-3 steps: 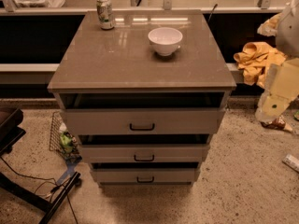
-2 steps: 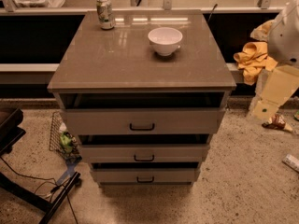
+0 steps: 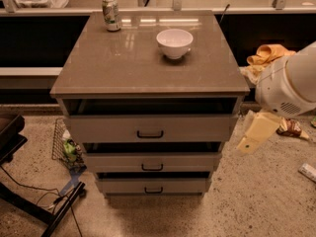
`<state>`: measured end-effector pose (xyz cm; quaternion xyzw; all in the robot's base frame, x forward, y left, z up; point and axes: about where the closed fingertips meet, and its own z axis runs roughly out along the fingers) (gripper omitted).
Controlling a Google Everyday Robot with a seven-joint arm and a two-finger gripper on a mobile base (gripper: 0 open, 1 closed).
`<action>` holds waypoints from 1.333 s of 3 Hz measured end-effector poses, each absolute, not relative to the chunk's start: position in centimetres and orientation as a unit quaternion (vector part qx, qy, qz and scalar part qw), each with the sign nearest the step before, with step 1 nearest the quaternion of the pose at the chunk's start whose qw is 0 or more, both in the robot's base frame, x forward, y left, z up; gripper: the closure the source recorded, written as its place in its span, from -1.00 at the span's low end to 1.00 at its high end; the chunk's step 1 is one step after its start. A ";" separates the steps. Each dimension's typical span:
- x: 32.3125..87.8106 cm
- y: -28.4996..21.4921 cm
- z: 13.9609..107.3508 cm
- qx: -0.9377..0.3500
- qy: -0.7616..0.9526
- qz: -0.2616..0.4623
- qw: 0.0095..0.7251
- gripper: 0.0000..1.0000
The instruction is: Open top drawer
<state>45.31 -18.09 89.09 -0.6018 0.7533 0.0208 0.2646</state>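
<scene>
The top drawer (image 3: 108, 128) is the widest of three grey-taupe drawers in the cabinet, with a small black bar handle (image 3: 150, 134) at its middle. A dark gap shows above its front, under the cabinet top (image 3: 123, 63). The two narrower drawers (image 3: 113, 161) sit below it, each stepped back. My gripper (image 3: 254, 135) is the cream-coloured piece hanging below the white arm (image 3: 291, 85), off the cabinet's right front corner at the height of the top drawer. It touches nothing.
A white bowl (image 3: 174, 42) and a drink can (image 3: 111, 14) stand on the cabinet top. A wire basket (image 3: 66, 147) and black chair legs (image 3: 29, 201) are on the floor at left. A yellow cloth (image 3: 269, 56) and packets (image 3: 292, 127) lie at right.
My arm and gripper have moved left and down, closer to the cabinet's right side. The drawers, bowl and can have not moved.
</scene>
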 end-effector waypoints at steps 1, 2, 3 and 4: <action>48.2 -17.8 85.1 -0.585 0.745 0.035 0.318 -1.00; 53.5 -18.0 80.7 -0.562 0.736 0.036 0.375 -1.00; 53.5 -18.0 80.8 -0.563 0.736 0.036 0.375 -1.00; 51.4 -17.8 80.1 -0.570 0.734 0.047 0.367 -1.00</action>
